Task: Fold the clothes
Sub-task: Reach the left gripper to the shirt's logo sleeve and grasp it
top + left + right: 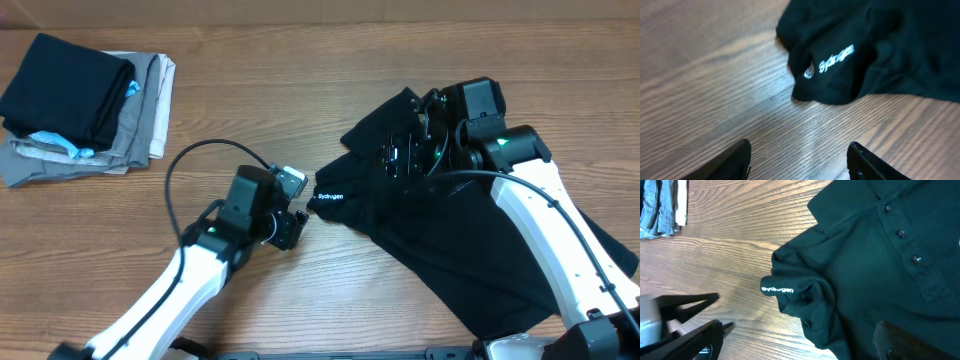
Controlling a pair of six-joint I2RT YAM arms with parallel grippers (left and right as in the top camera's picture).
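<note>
The black collared shirt (pixel 470 240) lies crumpled on the right half of the table, with its white logo (pixel 330 197) on a bunched fold at its left tip. My left gripper (pixel 297 225) is open and empty, low over bare wood just left of that fold. In the left wrist view (pixel 800 152) the fold and logo (pixel 830 62) lie ahead of the fingers. My right gripper (pixel 405 152) is open above the shirt's upper part. In the right wrist view (pixel 800 337) it hangs over the logo fold (pixel 777 289), with the button placket (pixel 900 232) to the right.
A stack of folded grey, beige and black garments (pixel 85 105) sits at the table's far left corner, and its edge shows in the right wrist view (pixel 660 205). The left gripper's fingers (pixel 687 302) show at the left of the right wrist view. The left arm's cable (pixel 190 160) loops over the wood.
</note>
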